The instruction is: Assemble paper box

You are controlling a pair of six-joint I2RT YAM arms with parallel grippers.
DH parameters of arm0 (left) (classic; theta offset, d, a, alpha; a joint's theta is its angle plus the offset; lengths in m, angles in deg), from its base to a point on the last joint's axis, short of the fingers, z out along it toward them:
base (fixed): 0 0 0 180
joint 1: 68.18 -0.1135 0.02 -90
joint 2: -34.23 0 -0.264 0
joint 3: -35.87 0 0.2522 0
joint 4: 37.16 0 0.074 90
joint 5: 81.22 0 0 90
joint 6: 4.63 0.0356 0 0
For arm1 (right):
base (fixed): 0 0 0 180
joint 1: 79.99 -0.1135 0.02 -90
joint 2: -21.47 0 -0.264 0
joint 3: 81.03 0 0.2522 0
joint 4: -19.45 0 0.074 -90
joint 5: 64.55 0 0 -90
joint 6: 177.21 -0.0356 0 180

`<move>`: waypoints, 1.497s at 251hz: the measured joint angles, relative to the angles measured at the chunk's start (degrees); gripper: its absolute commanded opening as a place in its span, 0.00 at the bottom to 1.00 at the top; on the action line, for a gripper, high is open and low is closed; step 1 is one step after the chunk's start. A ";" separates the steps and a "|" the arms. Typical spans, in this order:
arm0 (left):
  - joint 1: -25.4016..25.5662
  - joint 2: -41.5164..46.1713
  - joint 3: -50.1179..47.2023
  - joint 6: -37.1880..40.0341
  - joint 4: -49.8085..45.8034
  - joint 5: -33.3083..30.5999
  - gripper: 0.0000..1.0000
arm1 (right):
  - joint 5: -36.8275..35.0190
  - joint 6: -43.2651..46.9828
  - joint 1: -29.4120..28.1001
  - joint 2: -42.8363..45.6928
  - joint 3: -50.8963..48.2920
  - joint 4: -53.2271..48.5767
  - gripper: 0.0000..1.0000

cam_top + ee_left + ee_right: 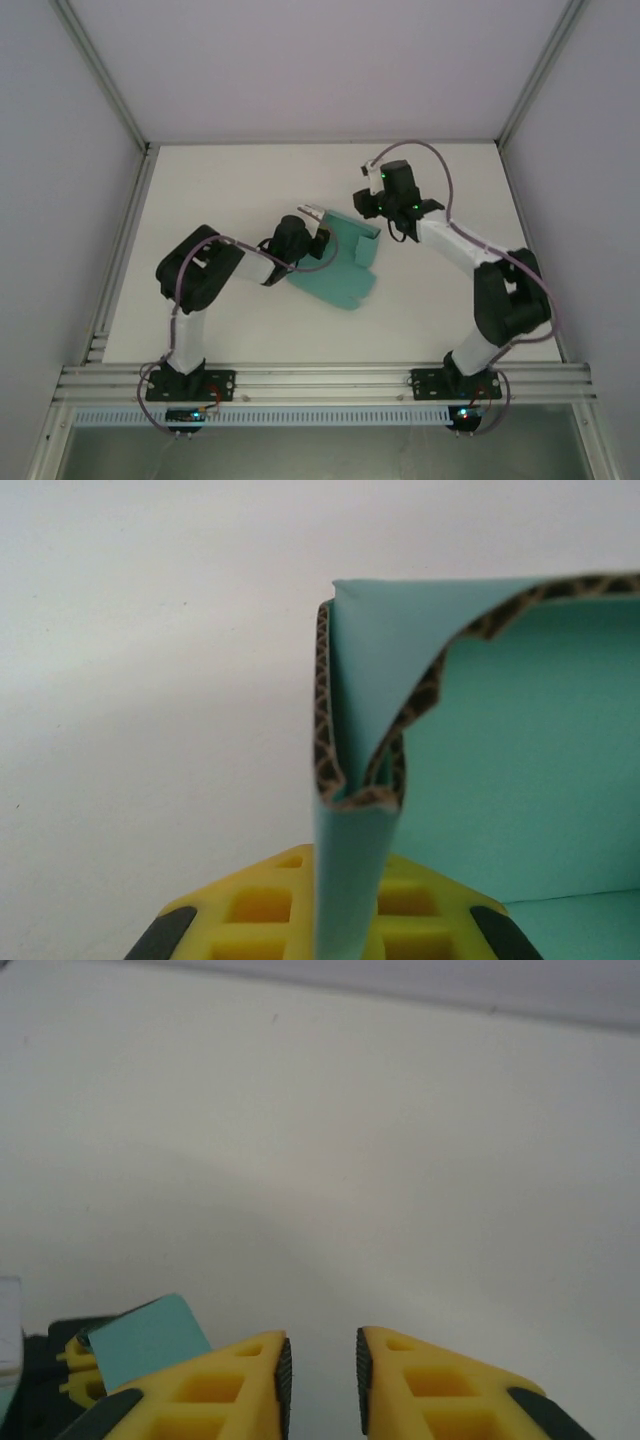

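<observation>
Teal-green corrugated paper box (345,272), a part-folded sheet with one wall raised, lies about the middle of the white desk (230,180). Left gripper (313,214) is clamped on a doubled-over flap at the box's far-left edge, the card pinched between its yellow fingers (260,910). Right gripper (322,1365) hangs clear of the box, toward the desk's far right, jaws narrowly parted and empty.

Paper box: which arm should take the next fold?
Right, probably. The left gripper is clamped on a folded flap of the paper box, anchoring it. The right gripper hovers off the box near its far corner, jaws slightly apart and empty, free to fold.
</observation>
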 measured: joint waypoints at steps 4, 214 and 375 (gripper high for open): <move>-0.02 -0.13 -0.04 0.09 0.33 0.02 0.05 | 0.72 0.15 -0.13 -0.61 0.22 -0.22 0.24; -0.13 0.92 -7.80 -2.91 3.87 -2.80 0.32 | 1.86 3.17 -9.49 -6.27 -3.41 11.32 0.07; -5.05 0.33 -2.32 -5.11 6.62 8.90 0.29 | 0.85 -0.74 -8.98 -6.86 -4.44 14.91 0.05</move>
